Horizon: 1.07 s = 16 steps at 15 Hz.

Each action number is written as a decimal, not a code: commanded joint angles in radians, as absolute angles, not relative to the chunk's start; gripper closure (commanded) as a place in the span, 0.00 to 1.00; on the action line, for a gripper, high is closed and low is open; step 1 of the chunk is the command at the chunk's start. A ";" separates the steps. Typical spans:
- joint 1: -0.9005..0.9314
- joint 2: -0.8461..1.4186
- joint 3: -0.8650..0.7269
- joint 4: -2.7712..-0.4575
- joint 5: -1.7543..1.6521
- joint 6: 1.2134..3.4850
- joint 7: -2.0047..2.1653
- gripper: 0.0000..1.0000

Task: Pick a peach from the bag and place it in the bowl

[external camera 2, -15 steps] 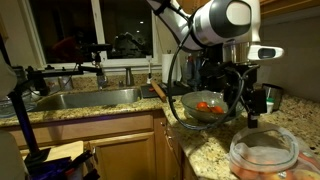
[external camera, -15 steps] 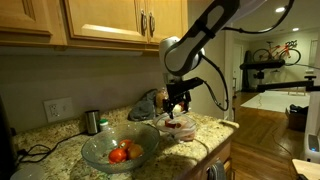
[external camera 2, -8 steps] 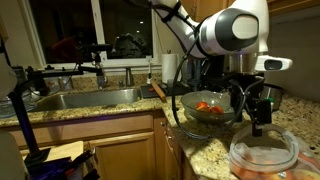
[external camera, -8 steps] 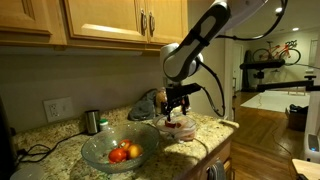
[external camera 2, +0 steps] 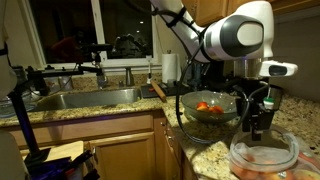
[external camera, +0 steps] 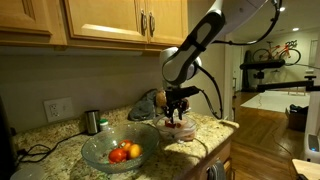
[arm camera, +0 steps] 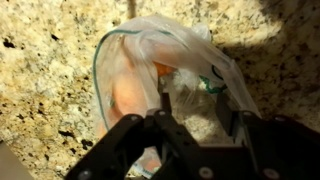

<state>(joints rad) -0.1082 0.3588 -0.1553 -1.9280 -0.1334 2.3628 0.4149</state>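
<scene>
1. In an exterior view: finds the bag [external camera: 185, 129] near the end corner of the worktop [external camera: 210, 123], the end effector [external camera: 177, 110] hanging just above it, and the bowl [external camera: 95, 156] well apart, nearer the wall edge.
2. In an exterior view: shows the bag [external camera 2: 264, 140] standing open by the front edge, contents blurred.
3. Wrist view: looks down past closing, empty fingers [arm camera: 122, 138] at a peach [arm camera: 130, 90] inside the bag. Appears as an orange patch running up-down the frame; bag mouth unclear. Probably light, soft and easily bruised; best gripped gently across its middle, clear of the slippery bag.

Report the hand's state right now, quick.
The hand is closing and holds nothing; it hangs over the bag, with a peach visible inside.
</scene>
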 commanded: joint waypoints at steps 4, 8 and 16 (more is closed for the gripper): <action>-0.096 0.371 -0.179 -1.912 -0.115 2.383 0.429 0.97; -0.100 0.379 -0.179 -1.910 -0.102 2.388 0.425 1.00; -0.107 0.415 -0.182 -1.896 -0.055 2.399 0.414 1.00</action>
<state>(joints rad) -0.1087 0.3981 -0.1684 -1.9075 -0.0823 2.3776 0.4150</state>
